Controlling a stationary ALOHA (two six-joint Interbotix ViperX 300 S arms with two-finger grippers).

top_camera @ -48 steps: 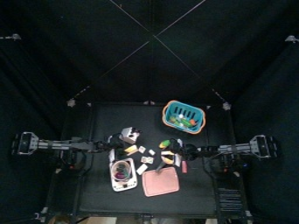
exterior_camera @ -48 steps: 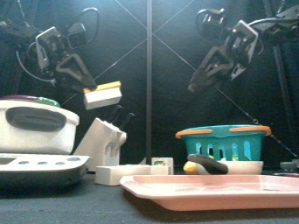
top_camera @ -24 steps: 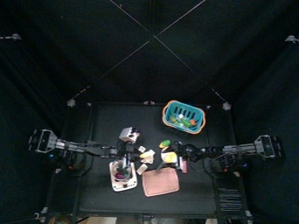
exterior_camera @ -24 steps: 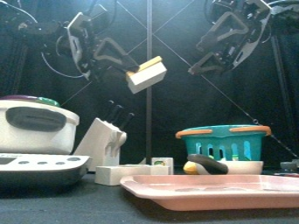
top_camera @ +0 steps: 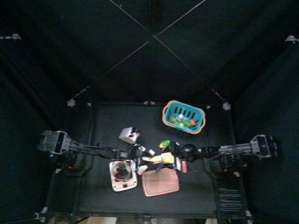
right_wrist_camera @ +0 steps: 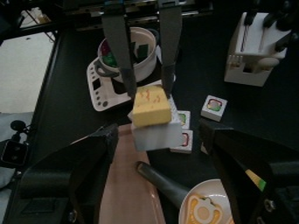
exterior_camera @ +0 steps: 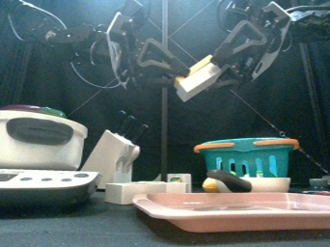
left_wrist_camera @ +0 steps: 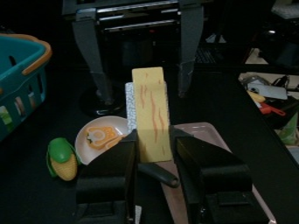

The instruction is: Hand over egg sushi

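Note:
The egg sushi (exterior_camera: pixel 196 77), a yellow slab on a whitish base, hangs high above the table's middle. My left gripper (exterior_camera: pixel 178 71) is shut on it. In the left wrist view the egg sushi (left_wrist_camera: pixel 152 112) stands upright between the jaws of the left gripper (left_wrist_camera: pixel 155 145). My right gripper (exterior_camera: pixel 223 64) stands wide open close to the sushi. The right wrist view shows the egg sushi (right_wrist_camera: pixel 149 106) just ahead of the right gripper (right_wrist_camera: pixel 162 133), with nothing between its jaws. From above, the egg sushi (top_camera: pixel 167 158) lies between both arms.
A teal basket (exterior_camera: pixel 245 154) stands at the back right and a pink tray (exterior_camera: pixel 233 205) at the front. At the left are a white rice cooker (exterior_camera: pixel 39 135) and a knife block (exterior_camera: pixel 110 154). Small toy foods lie below the grippers.
The left arm has carried the egg sushi to the right and upward toward the middle. The right gripper has opened wider.

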